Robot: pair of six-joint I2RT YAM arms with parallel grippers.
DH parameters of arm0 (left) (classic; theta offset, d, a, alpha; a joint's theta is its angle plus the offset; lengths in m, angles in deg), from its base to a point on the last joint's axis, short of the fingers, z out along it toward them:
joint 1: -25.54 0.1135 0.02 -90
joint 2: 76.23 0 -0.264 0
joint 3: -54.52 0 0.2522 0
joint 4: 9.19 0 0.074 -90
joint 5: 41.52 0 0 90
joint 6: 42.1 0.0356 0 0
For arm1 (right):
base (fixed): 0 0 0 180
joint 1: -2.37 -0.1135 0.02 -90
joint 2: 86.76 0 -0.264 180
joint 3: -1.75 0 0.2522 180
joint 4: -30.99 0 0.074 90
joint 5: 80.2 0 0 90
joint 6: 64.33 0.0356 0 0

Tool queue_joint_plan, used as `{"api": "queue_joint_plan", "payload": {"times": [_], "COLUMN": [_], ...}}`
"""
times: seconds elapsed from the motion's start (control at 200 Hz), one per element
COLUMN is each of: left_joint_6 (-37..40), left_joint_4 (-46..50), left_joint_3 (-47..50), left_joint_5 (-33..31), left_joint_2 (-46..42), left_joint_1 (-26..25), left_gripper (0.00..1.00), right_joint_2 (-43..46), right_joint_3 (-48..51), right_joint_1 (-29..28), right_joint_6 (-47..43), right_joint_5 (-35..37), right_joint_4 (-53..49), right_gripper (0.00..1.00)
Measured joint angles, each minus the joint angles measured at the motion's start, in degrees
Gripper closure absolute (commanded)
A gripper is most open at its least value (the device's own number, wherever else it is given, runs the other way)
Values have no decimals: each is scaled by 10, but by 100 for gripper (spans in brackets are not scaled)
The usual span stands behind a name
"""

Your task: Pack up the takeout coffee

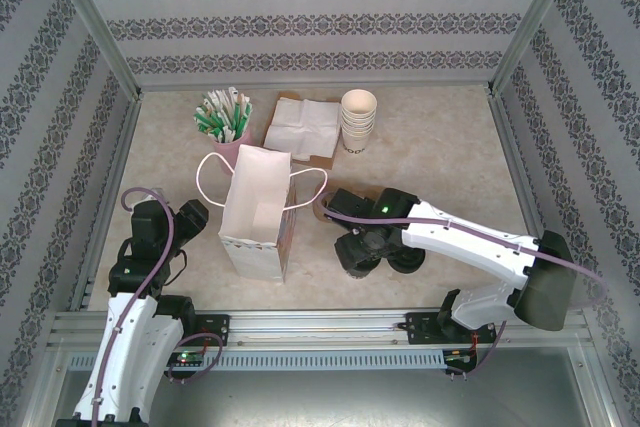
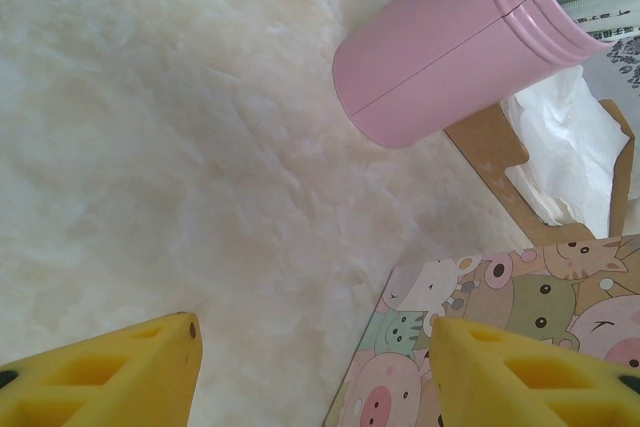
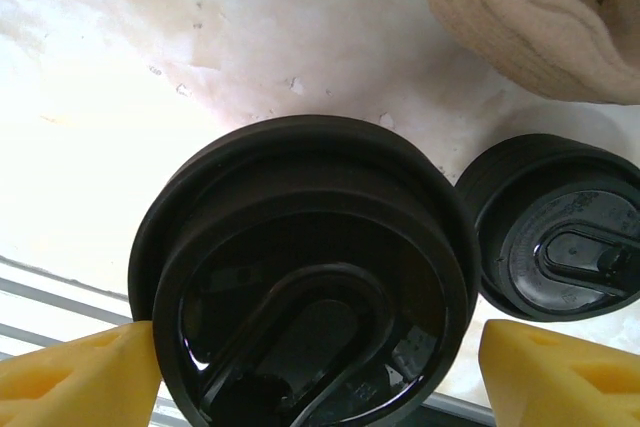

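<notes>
Right gripper (image 3: pixel 320 387): yellow fingertips spread wide, one on each side of a black lid. The left pad is at or just against the rim and the right pad stands clear of it. Open, nothing clamped.

Takeout coffee (image 3: pixel 300 267): directly between and below the right gripper's fingers, standing upright on the counter (image 1: pixel 440 157). Its domed lid with the sip slot faces the camera, and the cup body is hidden beneath the lid.

Loose lid (image 3: pixel 560 237): lies flat on the counter just beyond the right finger, near the coffee but apart from it.

Brown moulded cup tray: ahead of the right gripper.

Paper bag (image 1: pixel 255 222): upright with its mouth open, to the left of the right gripper and just right of the left gripper.

Left gripper (image 2: pixel 320 377): fingers apart over bare counter, holding nothing.

Progress: early. The bag stands ready, the coffee is not yet gripped or lifted, and the grasp, carry and lowering into the bag all remain.

View notes: the right wrist view supplies the finger-to-lid fit. The top view supplies the bag's open mouth and the stack of cups (image 1: pixel 358 119) far ahead. The left wrist view supplies the bag's cartoon-animal print, the pink holder (image 2: pixel 450 47) and the napkins (image 2: pixel 560 157).
</notes>
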Motion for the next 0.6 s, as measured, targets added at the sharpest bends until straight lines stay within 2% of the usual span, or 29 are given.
{"api": "queue_joint_plan", "payload": {"times": [0.295,0.42,0.6], "left_joint_6": [0,0,0], "left_joint_4": [0,0,-6], "left_joint_3": [0,0,0], "left_joint_5": [0,0,2], "left_joint_2": [0,1,6], "left_joint_1": [0,0,0], "left_gripper": [38,38,38], "right_joint_2": [51,78,78], "right_joint_3": [1,3,3], "right_joint_1": [0,-3,-40], "right_joint_6": [88,170,290], "right_joint_5": [5,15,45], "right_joint_4": [23,26,26], "right_gripper": [17,17,18]}}
